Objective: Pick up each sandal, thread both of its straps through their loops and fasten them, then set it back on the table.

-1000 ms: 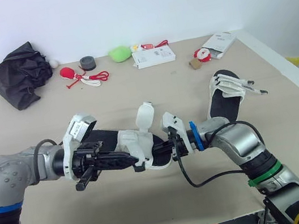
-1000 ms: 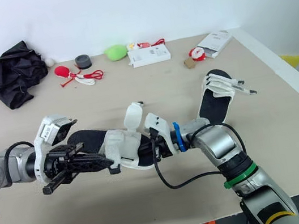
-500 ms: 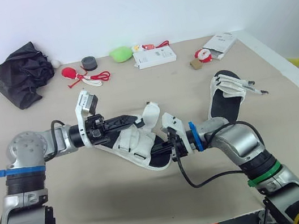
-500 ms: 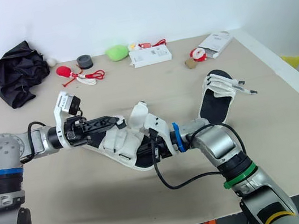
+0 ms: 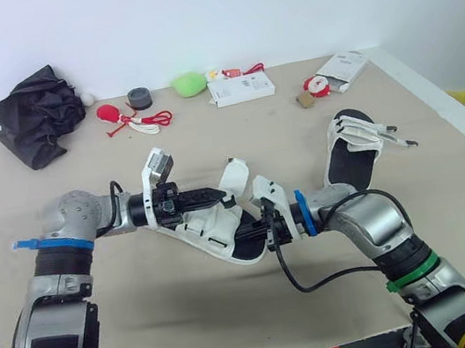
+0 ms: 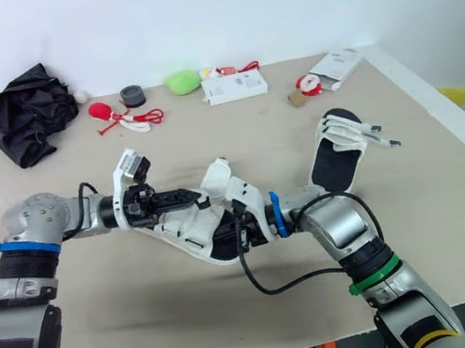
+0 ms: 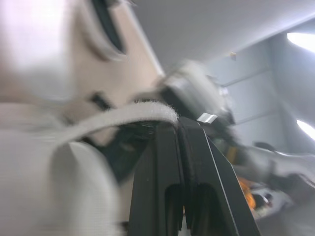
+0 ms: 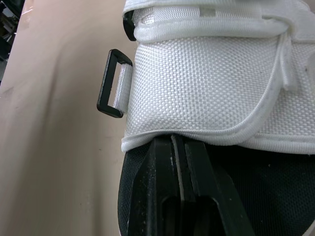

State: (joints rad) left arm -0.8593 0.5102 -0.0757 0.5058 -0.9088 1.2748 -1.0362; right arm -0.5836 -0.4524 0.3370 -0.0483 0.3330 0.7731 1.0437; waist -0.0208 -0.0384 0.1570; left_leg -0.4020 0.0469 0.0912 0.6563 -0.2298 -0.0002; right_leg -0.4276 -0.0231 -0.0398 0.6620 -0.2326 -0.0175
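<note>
- Pinching a white strap (image 7: pixel 123 114), the left gripper (image 5: pixel 218 196) sat left of centre, its fingers pressed together on it.
- The sandal (image 5: pixel 214 225) hung tilted at mid-frame between both grippers; whether it touched the table (image 5: pixel 149 313) could not be told.
- The right gripper (image 5: pixel 258 232), just right of centre, was shut over the sandal's black insole, its tips at the edge of the white upper, near a black loop (image 8: pixel 114 82).
- A second sandal (image 5: pixel 349 165) lay on the table at centre right.

One sandal (image 5: pixel 211 223) plus a second sandal (image 5: pixel 348 168) makes two. There is one black umbrella (image 5: pixel 35 113), one tape roll (image 5: pixel 138 98) and two white boxes (image 5: pixel 239 89) (image 5: pixel 344 66).
</note>
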